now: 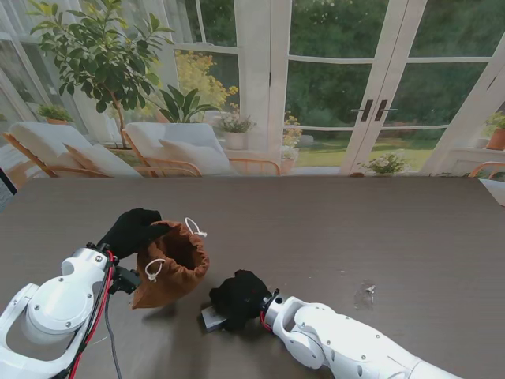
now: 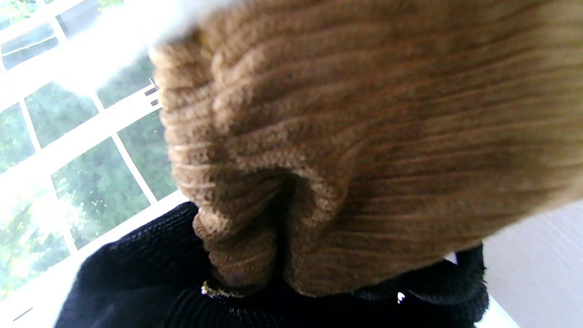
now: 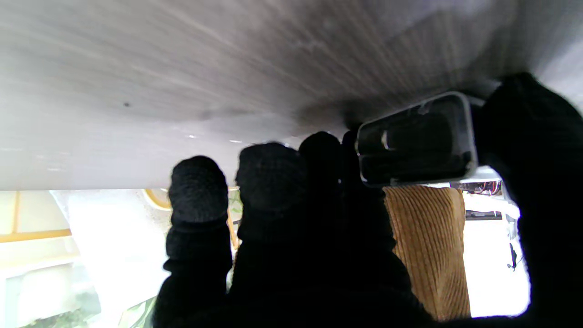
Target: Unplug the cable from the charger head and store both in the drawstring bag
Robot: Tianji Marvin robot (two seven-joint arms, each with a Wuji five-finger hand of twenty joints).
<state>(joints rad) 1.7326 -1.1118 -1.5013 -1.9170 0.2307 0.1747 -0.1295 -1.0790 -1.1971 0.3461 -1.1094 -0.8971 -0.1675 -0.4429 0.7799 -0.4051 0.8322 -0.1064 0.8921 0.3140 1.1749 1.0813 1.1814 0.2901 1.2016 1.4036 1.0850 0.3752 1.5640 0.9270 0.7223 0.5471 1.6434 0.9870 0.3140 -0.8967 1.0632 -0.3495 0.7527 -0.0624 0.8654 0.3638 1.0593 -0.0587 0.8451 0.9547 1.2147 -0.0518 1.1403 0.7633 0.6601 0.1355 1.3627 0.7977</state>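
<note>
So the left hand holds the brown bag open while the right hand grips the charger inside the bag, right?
Not quite. The left hand does hold the bag open, but the right hand grips the charger outside the bag, beside it and low over the table. The stand view shows this.

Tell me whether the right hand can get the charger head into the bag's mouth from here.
Probably yes: the right hand grips the charger head beside the bag, whose mouth the left hand holds open.
</note>
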